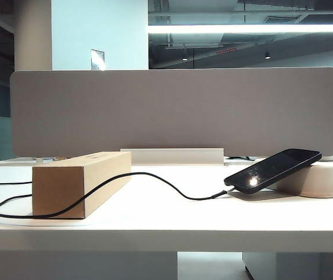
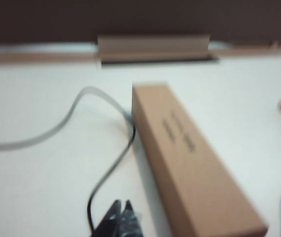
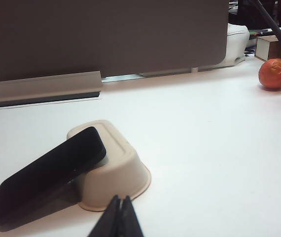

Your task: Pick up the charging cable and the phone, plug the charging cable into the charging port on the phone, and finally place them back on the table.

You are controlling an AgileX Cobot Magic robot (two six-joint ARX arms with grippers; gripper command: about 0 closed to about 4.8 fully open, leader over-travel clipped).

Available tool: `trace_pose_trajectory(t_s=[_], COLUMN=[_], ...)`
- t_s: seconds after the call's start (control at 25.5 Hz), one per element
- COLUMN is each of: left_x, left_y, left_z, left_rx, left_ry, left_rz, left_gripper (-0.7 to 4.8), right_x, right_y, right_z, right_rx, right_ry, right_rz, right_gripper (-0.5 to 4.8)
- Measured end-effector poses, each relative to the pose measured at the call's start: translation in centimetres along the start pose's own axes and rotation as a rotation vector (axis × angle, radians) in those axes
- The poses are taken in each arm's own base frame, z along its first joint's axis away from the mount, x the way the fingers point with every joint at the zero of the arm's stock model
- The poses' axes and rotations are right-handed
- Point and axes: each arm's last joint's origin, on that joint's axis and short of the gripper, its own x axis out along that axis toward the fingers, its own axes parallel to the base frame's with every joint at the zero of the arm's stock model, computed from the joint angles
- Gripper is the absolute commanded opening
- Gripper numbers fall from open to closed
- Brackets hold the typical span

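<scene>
1. Far left of the exterior view: charging cable [image 1: 105,185], a thin black cord, entering from the table's left edge, looping along the white table [image 1: 166,224] in front of the cardboard box [image 1: 80,182].
2. Left gripper [image 2: 121,207], seen only in the left wrist view, blurred: black fingertips pressed together, closed on nothing, hovering over the table just beside the near end of the cardboard box [image 2: 190,158], with a curve of the charging cable [image 2: 112,165] close by.
3. Cardboard box: long, brown, lying flat on the left half of the table, one end toward the camera in the exterior view; cable climbing over its front face and top edge.
4. Middle: cable dropping from the box, sagging to the tabletop, then running right to its small plug at the phone's lower end; plugged in or merely touching, not clear. Charging port itself too small to make out.
5. Behind: grey divider panel [image 1: 172,111] spanning the table's back edge.
6. Right: phone [image 1: 273,169], black and glossy, tilted, lower end on the table, upper end propped on an upturned pale tray [image 1: 324,181].
7. Right gripper [image 3: 120,217], in the right wrist view: fingertips shut tight together, empty, hanging just in front of the pale tray [image 3: 118,170] and the leaning phone [image 3: 49,175], touching neither.
8. Far right in that view: an orange fruit [image 3: 275,73] well apart on the table.
</scene>
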Motion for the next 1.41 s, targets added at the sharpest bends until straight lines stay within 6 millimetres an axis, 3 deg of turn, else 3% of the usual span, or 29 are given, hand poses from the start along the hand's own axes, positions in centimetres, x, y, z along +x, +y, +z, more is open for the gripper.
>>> trace_pose_trajectory(t_s=[0.16,0.35,0.67,0.82,1.17,1.41], left_x=[0.0,0.0,-1.4,-1.7,-3.6,-3.5], left_y=[0.1,0.1,0.5,0.9,1.6,1.6], left_z=[-2.1,-3.0,-3.3,-3.6,-2.4,-2.8], left_rx=[-0.007,0.009,0.042,0.035,0.055,0.060], left_ry=[0.071,0.091,-0.045,-0.026,-0.192,-0.145], left_rz=[0.002,0.015,0.098,0.130,0.173,0.148], left_gripper=[-0.06,-0.06,-0.06,-0.06,-0.06,-0.06], right_x=[0.0,0.0,0.0,0.0,0.0,0.0], right_y=[0.0,0.0,0.0,0.0,0.0,0.0], right_z=[0.0,0.0,0.0,0.0,0.0,0.0], right_rx=[0.000,0.000,0.000,0.000,0.000,0.000], right_ry=[0.000,0.000,0.000,0.000,0.001,-0.004], right_rz=[0.000,0.000,-0.001,0.000,0.000,0.002], right_gripper=[-0.05,-0.05,-0.05,-0.05,-0.05,-0.05])
